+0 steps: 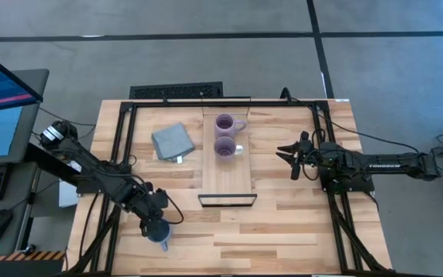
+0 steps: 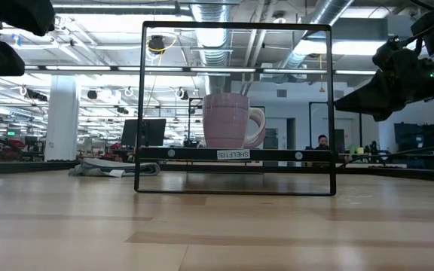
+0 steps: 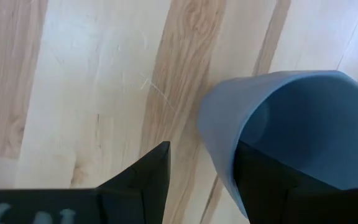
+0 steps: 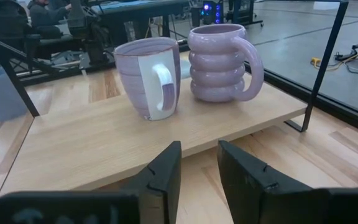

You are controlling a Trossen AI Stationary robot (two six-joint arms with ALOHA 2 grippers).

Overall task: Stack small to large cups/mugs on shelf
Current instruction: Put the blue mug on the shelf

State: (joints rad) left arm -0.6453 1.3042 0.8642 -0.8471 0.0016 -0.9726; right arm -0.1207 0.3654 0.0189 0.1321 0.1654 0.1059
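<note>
Three mugs are in view: two lavender mugs stand on the shelf (image 1: 227,173), a ribbed lavender mug (image 1: 225,123) and a smooth lavender mug (image 1: 224,146), and one blue mug (image 1: 160,235) sits near the desk's (image 1: 283,223) front-left corner. One shelf lies on the desk. One grey-blue folded cloth (image 1: 172,141) rests on the desk, left of the shelf. Two dark arms work the desk, each carrying one tool: the left tool (image 1: 154,228) at the blue mug, the right tool (image 1: 289,156) beside the shelf's right edge. One black metal frame (image 1: 129,115) borders the desk.
</note>
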